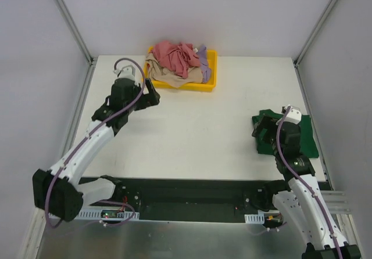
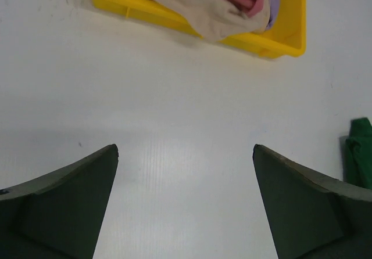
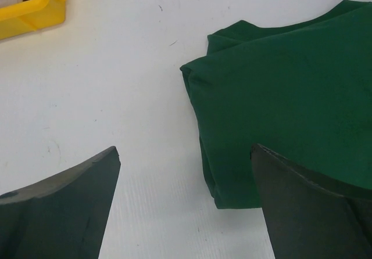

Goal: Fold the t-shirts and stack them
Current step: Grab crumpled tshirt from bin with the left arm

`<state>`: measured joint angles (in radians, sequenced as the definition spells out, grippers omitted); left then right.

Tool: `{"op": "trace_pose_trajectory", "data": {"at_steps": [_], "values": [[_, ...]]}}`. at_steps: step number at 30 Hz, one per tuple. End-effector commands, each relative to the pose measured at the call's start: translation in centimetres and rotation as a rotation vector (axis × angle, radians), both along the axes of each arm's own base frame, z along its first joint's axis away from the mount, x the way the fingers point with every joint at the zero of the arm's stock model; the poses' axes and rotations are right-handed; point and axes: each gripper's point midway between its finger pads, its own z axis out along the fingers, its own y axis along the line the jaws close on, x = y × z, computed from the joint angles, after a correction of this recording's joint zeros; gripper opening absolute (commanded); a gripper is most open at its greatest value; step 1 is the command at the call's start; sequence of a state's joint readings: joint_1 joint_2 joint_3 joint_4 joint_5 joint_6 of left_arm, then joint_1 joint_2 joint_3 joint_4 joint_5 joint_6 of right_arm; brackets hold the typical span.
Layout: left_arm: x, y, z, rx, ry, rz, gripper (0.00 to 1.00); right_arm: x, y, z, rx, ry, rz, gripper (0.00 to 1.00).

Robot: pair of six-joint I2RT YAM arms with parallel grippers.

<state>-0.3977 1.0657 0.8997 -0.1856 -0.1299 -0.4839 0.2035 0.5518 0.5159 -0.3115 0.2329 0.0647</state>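
A dark green t-shirt [image 1: 309,138] lies folded on the table at the right; it also shows in the right wrist view [image 3: 290,102]. A rose-red t-shirt [image 1: 173,56], a beige t-shirt [image 1: 157,68] and a lavender t-shirt [image 1: 203,56] are heaped in the yellow tray [image 1: 210,79]. The beige shirt [image 2: 197,6] hangs over the tray's near wall in the left wrist view. My left gripper [image 1: 152,92] is open and empty just in front of the tray. My right gripper [image 1: 260,130] is open and empty above the green shirt's left edge.
The white table [image 1: 197,131] lies between the tray and the green shirt. Metal frame posts [image 1: 70,18] stand at the back corners. The black base rail [image 1: 186,198] runs along the near edge.
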Motion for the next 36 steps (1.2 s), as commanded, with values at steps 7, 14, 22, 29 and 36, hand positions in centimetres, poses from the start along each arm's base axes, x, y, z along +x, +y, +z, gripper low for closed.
{"op": "trace_pose_trajectory", "data": {"at_steps": [7,14,22,29,36], "values": [[17.5,-6.9,3.8,-0.143,0.019,-0.214,0.95,0.9,-0.5,1.2,-0.043,-0.050,-0.007,0.96],[28.5,-8.8,-0.2,-0.093,0.034,-0.163,0.94,0.7,-1.0,0.8,-0.064,-0.025,-0.023,0.96],[31.0,-10.6,-4.5,-0.176,0.089,-0.155,0.31,0.6,-1.3,0.9,-0.076,-0.012,-0.035,0.96],[28.5,-13.2,6.6,-0.162,-0.125,-0.275,0.00,0.5,-0.9,1.0,-0.064,-0.027,-0.016,0.96],[18.1,-15.9,27.3,-0.180,-0.544,-0.455,0.00,0.4,-1.0,1.5,-0.051,-0.063,-0.024,0.96]]}}
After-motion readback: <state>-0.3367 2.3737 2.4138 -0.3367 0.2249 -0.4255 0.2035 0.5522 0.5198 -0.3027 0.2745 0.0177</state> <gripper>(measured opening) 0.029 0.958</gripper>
